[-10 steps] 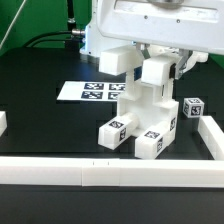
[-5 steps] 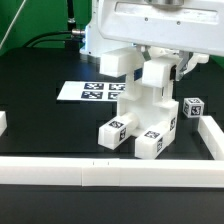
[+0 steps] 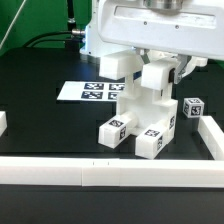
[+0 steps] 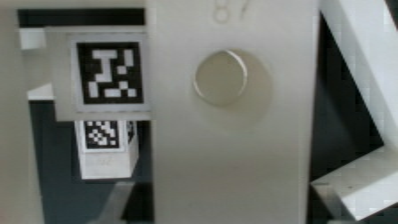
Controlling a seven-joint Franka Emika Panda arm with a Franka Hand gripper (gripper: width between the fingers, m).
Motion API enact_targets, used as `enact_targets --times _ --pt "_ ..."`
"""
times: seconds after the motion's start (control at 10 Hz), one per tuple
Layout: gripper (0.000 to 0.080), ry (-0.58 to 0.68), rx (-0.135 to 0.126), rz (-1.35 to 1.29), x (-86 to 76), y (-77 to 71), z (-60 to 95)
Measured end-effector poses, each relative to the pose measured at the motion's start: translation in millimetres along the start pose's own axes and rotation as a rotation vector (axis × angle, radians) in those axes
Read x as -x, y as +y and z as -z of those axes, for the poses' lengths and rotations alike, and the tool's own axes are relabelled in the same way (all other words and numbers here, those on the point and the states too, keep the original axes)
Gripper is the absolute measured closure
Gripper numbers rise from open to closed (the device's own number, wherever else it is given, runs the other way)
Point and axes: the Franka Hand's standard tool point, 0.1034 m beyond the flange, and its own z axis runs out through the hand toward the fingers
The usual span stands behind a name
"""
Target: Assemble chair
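The chair [image 3: 140, 110] stands at the middle of the black table as two separate pieces of chunky white blocks, with tagged feet toward the front. My gripper [image 3: 160, 62] comes down from above and is shut on its upper block. In the wrist view a broad white slab of the chair [image 4: 222, 120] with a round dimple fills the space between my fingers [image 4: 356, 195]. Tagged chair parts [image 4: 111, 75] show beside it. The contact between the pads and the slab is hidden.
The marker board [image 3: 95, 91] lies flat behind the chair on the exterior view's left. A small tagged white cube [image 3: 193, 107] sits to the chair's right. Low white border rails run along the front [image 3: 110, 170], right [image 3: 212, 140] and left [image 3: 3, 122].
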Motion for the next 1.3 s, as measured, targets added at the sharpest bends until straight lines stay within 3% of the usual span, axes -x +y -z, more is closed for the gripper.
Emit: enact_targets --times 0.1,0.2,0.6,1.3 --pt "0.0514 0.000 0.000 -0.002 -0.1 0.4 -2.0" --pt "0.0514 0.014 -0.020 -0.029 -2.8 1.0 -12.0" --pt "0.0514 0.008 -0.003 -0.028 -1.1 -0.2 -36.7" --pt "0.0514 0.030 -0.007 -0.022 -19.7 -8.6 -39.2"
